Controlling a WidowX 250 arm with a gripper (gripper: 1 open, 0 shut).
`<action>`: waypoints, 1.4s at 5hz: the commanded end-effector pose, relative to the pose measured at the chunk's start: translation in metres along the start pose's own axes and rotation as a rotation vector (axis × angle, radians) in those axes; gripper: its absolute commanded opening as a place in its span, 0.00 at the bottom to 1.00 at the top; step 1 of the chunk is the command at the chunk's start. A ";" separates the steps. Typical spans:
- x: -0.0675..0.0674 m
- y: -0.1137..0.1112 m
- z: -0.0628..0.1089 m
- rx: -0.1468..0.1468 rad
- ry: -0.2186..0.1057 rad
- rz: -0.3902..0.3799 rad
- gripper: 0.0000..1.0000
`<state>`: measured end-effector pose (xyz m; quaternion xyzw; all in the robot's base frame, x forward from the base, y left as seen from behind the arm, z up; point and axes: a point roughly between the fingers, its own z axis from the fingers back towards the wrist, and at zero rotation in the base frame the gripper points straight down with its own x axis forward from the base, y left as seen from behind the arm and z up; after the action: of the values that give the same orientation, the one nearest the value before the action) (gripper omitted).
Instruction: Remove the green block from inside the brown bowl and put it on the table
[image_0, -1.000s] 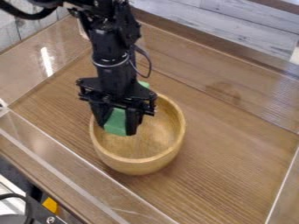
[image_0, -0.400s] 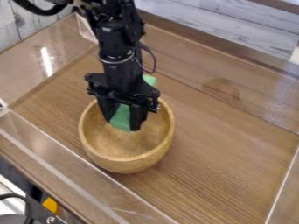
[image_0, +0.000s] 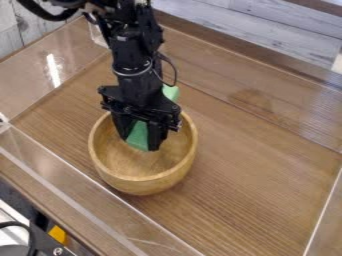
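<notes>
The brown bowl (image_0: 140, 168) sits on the table (image_0: 254, 150) at centre-left, round and light wood. My black gripper (image_0: 144, 137) comes straight down into its far half. Its fingers are shut on the green block (image_0: 138, 133), which stands on end between them, partly hidden by the fingers. A bit of green also shows behind the gripper near the bowl's far rim. Whether the block's lower end rests on the bowl's floor cannot be told.
Low clear plastic walls (image_0: 80, 215) edge the table on the left, front and right. A pale plank wall runs along the back. The arm's black body (image_0: 127, 40) rises from the bowl toward the upper left.
The bowl has slid a little to the left and toward the back under the gripper. The gripper stays shut on the green block and has barely moved in the last half second.
</notes>
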<state>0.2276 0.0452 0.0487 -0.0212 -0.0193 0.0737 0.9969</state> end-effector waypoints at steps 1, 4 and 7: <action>0.014 0.007 0.018 0.000 -0.040 -0.038 0.00; 0.022 0.001 0.037 -0.017 -0.048 -0.118 0.00; 0.040 -0.032 0.046 -0.051 -0.050 -0.285 0.00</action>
<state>0.2622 0.0204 0.0848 -0.0459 -0.0259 -0.0662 0.9964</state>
